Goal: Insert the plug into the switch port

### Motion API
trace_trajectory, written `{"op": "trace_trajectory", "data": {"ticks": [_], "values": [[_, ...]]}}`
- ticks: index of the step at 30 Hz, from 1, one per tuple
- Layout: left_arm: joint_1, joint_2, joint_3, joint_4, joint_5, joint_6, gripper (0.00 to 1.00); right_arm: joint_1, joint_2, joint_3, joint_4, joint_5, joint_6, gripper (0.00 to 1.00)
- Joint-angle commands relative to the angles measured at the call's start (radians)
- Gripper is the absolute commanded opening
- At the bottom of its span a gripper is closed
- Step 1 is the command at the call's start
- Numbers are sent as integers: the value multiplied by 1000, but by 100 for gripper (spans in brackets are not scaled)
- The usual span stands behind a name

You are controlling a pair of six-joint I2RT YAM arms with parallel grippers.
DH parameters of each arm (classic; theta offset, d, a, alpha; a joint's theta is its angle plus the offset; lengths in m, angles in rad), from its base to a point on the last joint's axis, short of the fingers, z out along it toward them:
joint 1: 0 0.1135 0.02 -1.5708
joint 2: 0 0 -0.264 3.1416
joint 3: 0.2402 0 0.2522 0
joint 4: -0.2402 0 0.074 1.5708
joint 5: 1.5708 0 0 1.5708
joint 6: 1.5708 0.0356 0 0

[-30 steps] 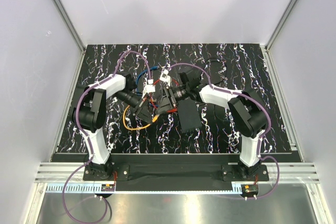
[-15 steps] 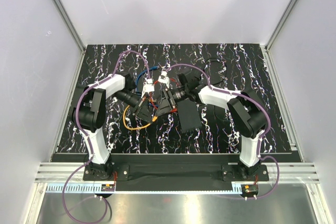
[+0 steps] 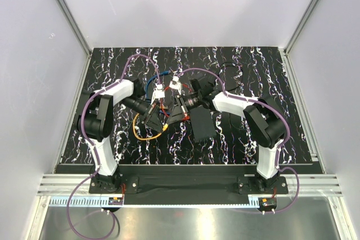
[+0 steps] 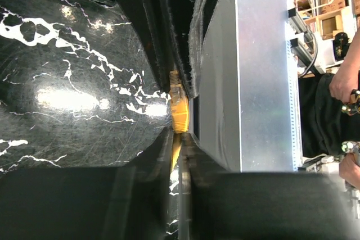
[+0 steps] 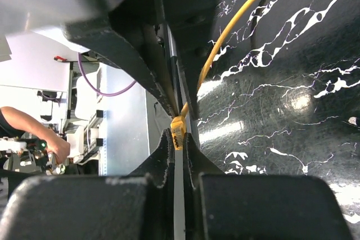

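The yellow plug [image 5: 178, 127] hangs above the marble table between the two grippers, which meet tip to tip at mid-table. My right gripper [image 5: 178, 134] is shut on the plug's end. My left gripper [image 4: 179, 137] faces it with its jaws a little apart, so it is open; the plug [image 4: 180, 111] sits just past its tips and the thin yellow cable [image 4: 175, 158] runs loosely through the gap. From above, the plug shows between the left gripper [image 3: 159, 117] and right gripper [image 3: 172, 115]. The flat black switch box [image 3: 202, 123] lies just right of them; its port does not show.
The yellow cable loops on the table [image 3: 140, 132] below the left gripper. A blue cable [image 3: 151, 82] and a thin black cord [image 3: 229, 70] lie farther back. White walls close in the sides and back, and a black strip [image 3: 185, 168] runs along the table's near edge.
My right gripper has shut on the plug's end. My left gripper, shut before, has eased its jaws apart. Neither arm has shifted much.
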Motion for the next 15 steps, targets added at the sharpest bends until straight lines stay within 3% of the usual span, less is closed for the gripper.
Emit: {"op": "trace_trajectory", "data": {"ticks": [1,4,6,7,8,11,15], "values": [[22,-23,27,-170,38,28,25,12,-33,14,13,-8,-1,0],[77,-120,-9,-42,14,-106,34,12,-36,4,15,15,28,0],[117,-196,-46,147,-50,-215,38,11,-28,1,10,31,68,0],[125,-308,-97,222,-83,-331,39,11,-25,3,7,50,106,0],[126,-363,-132,382,-125,-389,40,9,-18,3,3,62,126,0],[116,-599,-270,642,-302,-542,46,8,-15,-3,7,94,214,0],[30,-769,-401,769,-553,-590,47,-1,-8,-17,19,128,332,0]]}}
